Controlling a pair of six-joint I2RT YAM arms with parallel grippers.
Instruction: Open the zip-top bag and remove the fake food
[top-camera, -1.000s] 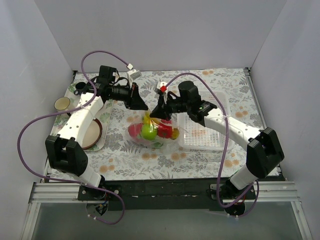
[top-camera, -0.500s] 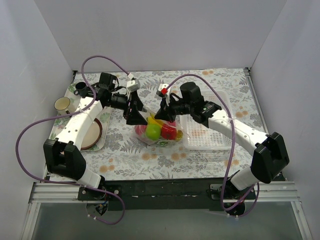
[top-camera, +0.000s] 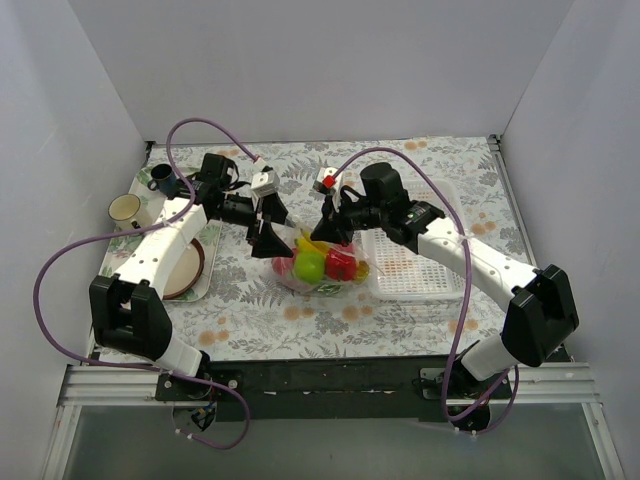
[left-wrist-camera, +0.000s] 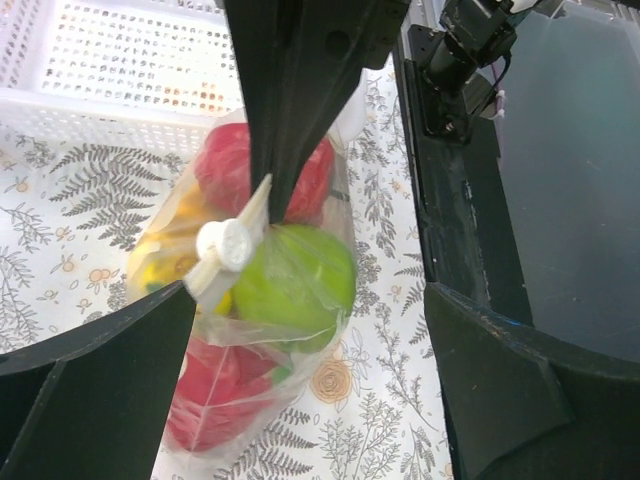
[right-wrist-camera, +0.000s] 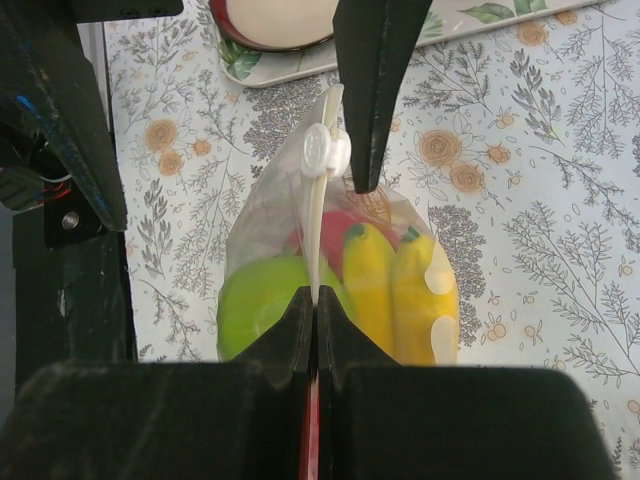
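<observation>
Just one zip-top bag — one apple

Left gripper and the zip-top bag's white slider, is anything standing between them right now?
Nothing visible. The open left gripper faces the zip-top bag's white slider directly. The right gripper pinches the zip strip on the slider's far side, out of the path.
</observation>
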